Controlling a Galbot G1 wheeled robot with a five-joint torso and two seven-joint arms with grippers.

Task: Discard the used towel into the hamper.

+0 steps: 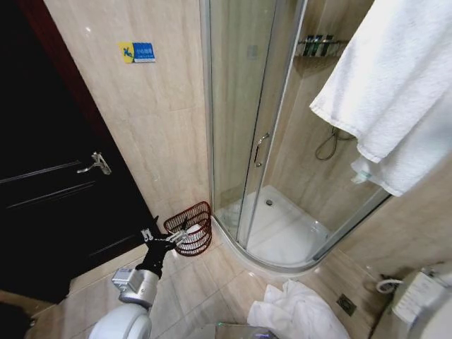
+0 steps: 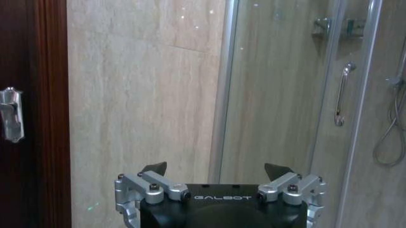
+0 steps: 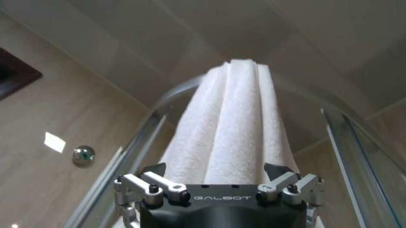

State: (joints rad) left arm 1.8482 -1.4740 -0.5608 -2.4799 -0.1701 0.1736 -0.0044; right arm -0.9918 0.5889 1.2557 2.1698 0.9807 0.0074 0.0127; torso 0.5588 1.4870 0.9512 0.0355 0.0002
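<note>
The hamper point(image 1: 191, 227) stands on the tiled floor point(image 1: 212, 279) at about 7 o'clock in the head view, against the beige wall by the curved shower enclosure point(image 1: 272, 134). The left claw point(image 1: 178, 239) hovers at the hamper's rim, on its 8 o'clock side, with fingers spread and nothing between them. The white towel point(image 1: 395, 85) hangs at 2 o'clock, well apart from the hamper; in the right wrist view the right claw point(image 3: 216, 172) has the towel hanging beyond its parted fingers. Another white towel point(image 1: 296, 311) lies crumpled on the floor at 5 o'clock.
</note>
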